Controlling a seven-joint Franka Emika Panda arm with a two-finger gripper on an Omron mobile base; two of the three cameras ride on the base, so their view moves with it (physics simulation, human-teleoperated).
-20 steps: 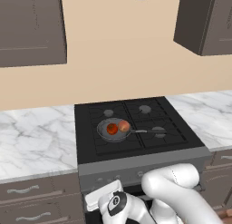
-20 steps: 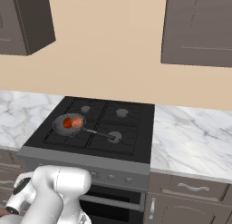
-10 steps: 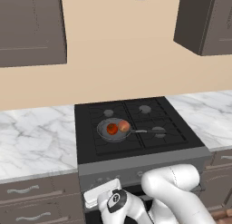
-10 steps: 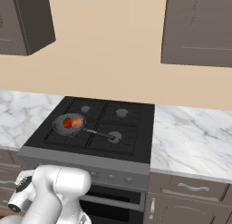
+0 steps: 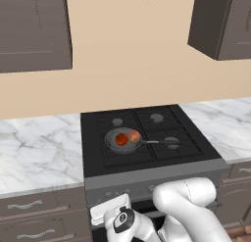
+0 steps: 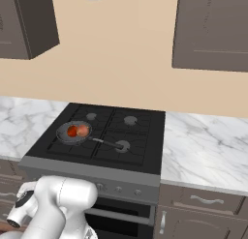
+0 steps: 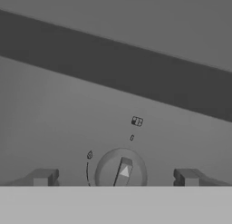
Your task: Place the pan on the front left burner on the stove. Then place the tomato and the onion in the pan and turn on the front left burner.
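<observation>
Left base view shows the pan (image 5: 122,140) sitting on the front left burner of the stove (image 5: 147,138), its handle pointing toward three o'clock, with the tomato (image 5: 121,138) and the onion (image 5: 134,135) side by side inside it. Those placements look done; lighting the burner appears to be what is left. Hand view has the gripper (image 7: 115,177) facing the grey front panel, jaws spread wide and empty on either side of a round knob (image 7: 121,169) at six o'clock. Tiny markings (image 7: 137,121) sit at one o'clock of the knob, too small to read. No brand or writing is legible.
</observation>
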